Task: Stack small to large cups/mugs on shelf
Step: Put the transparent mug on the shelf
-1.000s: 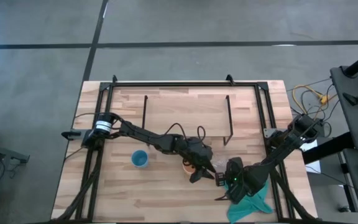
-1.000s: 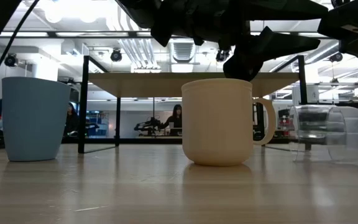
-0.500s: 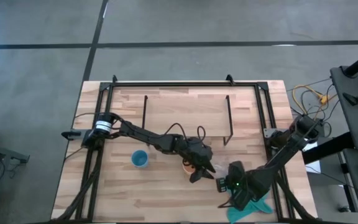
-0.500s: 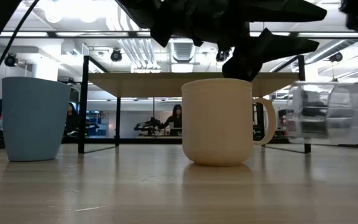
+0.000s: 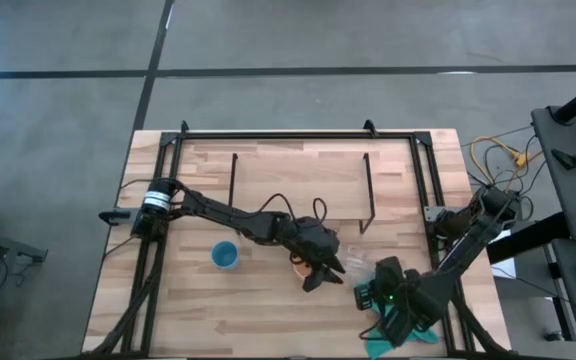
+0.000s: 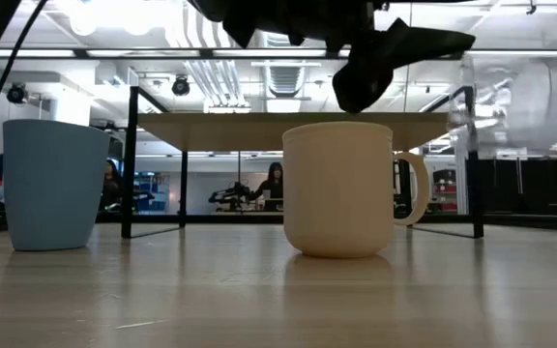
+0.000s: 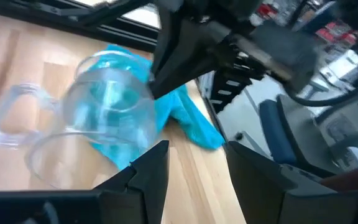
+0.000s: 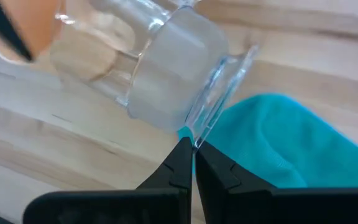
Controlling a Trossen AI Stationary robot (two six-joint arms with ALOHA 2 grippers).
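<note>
Because the right gripper [image 8: 191, 163] pinches only the thin edge of the clear glass cup [image 8: 166, 65], which hangs tipped sideways in the air above the teal cloth [image 8: 278, 143] and near the orange mug [image 5: 301, 266], the cup could slip out and fall. The left gripper [image 7: 194, 165] hovers over the mug with its fingers partly open, holding nothing, so the two arms might bump. The blue cup [image 5: 225, 256] sits on the table, well apart from the shelf [image 5: 300, 185].

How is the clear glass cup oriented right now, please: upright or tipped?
Tipped: the clear glass cup lies sideways in the air, pinched by the right end effector.
</note>
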